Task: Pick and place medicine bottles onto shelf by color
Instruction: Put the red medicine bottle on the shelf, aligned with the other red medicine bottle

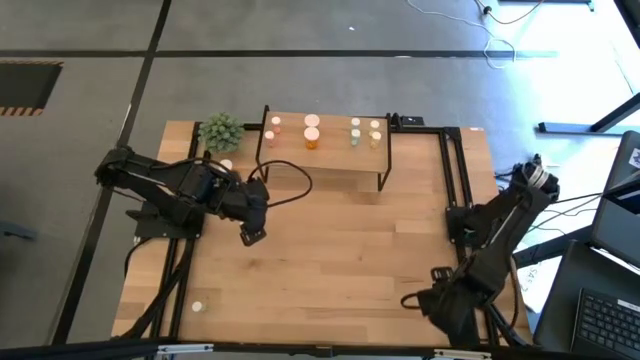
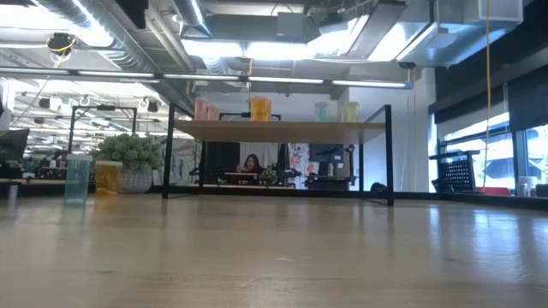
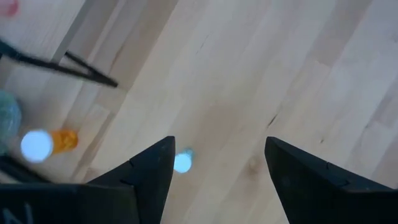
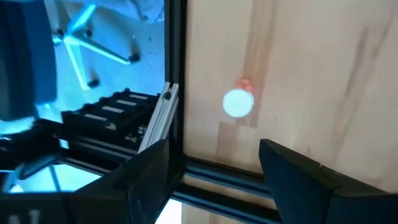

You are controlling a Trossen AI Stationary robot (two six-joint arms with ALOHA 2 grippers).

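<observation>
The shelf (image 1: 325,150) stands at the table's far side with several medicine bottles on its board: pink (image 1: 276,122), orange (image 1: 312,138), pale green (image 1: 355,130) and yellowish (image 1: 375,133). My left gripper (image 3: 217,146) hangs open above the table in front of the shelf's left end (image 1: 250,235). A small pale-capped bottle (image 3: 182,162) stands below it, beside one finger and untouched. An orange bottle (image 3: 50,142) stands farther off. My right gripper (image 4: 214,149) is open near the table's near right corner (image 1: 438,275), short of a white-capped reddish bottle (image 4: 238,101) standing on the table.
A spiky green potted plant (image 1: 221,130) stands left of the shelf, with a bottle (image 1: 226,165) beside it. Another bottle (image 1: 197,307) stands near the table's near left corner. Black frame rails (image 4: 177,74) run along the table's edge by my right gripper. The low view shows a teal bottle (image 2: 77,178) and an orange one (image 2: 109,175).
</observation>
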